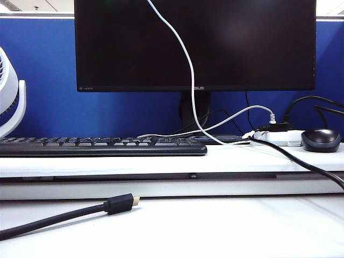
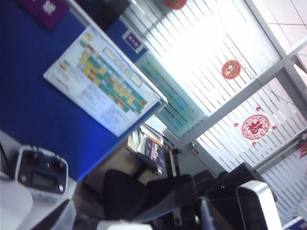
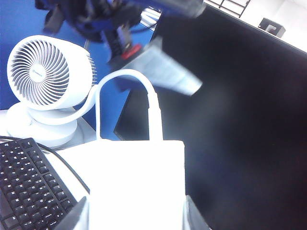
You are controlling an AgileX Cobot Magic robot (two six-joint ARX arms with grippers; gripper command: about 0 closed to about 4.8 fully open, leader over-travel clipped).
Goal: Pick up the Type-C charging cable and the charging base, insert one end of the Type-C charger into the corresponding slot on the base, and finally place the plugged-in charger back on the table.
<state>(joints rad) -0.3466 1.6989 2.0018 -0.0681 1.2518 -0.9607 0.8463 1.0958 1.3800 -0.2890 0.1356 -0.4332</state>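
Right pincer point(image 3: 136, 218) is pinching the charging base point(image 3: 136, 182), its fingers flanking the white block, with the Type-C charging cable point(image 3: 153, 115) already seated in the base's far end and looping off. Left pincer point(image 2: 225, 211) is hanging spread and empty, its camera tilting up at the office. I'm holding both pincers above the exterior view, where only the cable point(image 1: 185, 59) is showing, trailing down over the monitor point(image 1: 193, 43) to the table point(image 1: 215, 226). I'm judging the base light, rigid and smooth, best held across its flat sides; the cable is soft and whippy, best taken near the plug. No containers are showing.
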